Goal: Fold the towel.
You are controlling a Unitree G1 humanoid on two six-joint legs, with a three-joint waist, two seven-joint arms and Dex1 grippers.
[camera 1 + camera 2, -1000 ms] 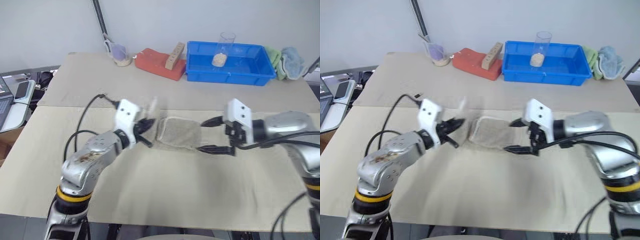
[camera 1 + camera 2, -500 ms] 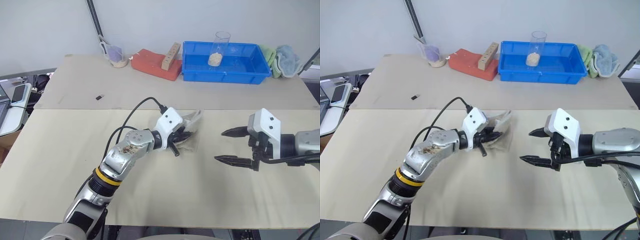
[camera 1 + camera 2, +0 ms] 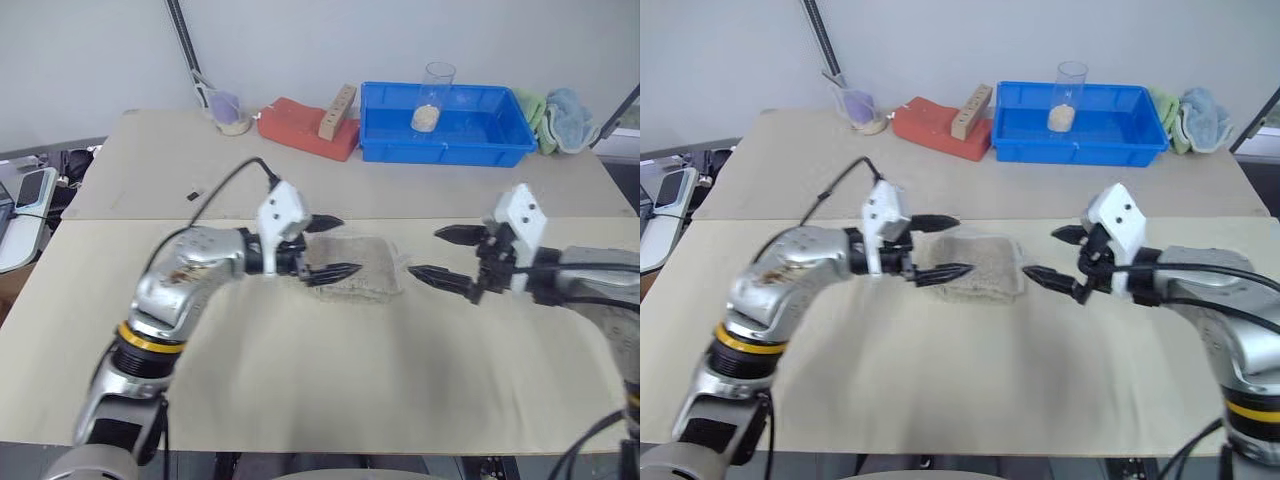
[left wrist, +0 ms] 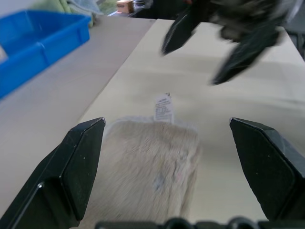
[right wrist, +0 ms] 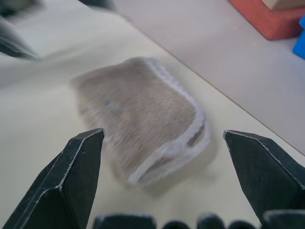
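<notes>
The towel point(image 3: 352, 266) lies flat near the middle of the pale table point(image 3: 330, 390), doubled into a compact oblong with its white stitched edging showing along one end. In the right wrist view two layers appear at that end, one lying on the other. A small white label sticks out from the towel's far end in the left wrist view.

The left gripper point(image 3: 328, 246) now has its two black fingers spread wide, one on either side of the towel's left end, and holds nothing. Half a second ago the same gripper was closed on a raised flap of the cloth and carrying it across; that flap has since been let go and has settled flat. The gripper appears to hover well above the cloth rather than rest on it, though the motion blur leaves this uncertain.

The right gripper point(image 3: 440, 254) stands just beside the towel's right end, fingers likewise spread and empty, pointing toward the left gripper. It has come in closer to the cloth than it was half a second ago.

Taken together, the release suggests that one fold has just been laid down. Whether the task wants a further fold, or only a tidying of the edges, cannot be judged from this layout.

At the table's far edge stand a blue bin point(image 3: 447, 130) and a red block point(image 3: 300, 126).
</notes>
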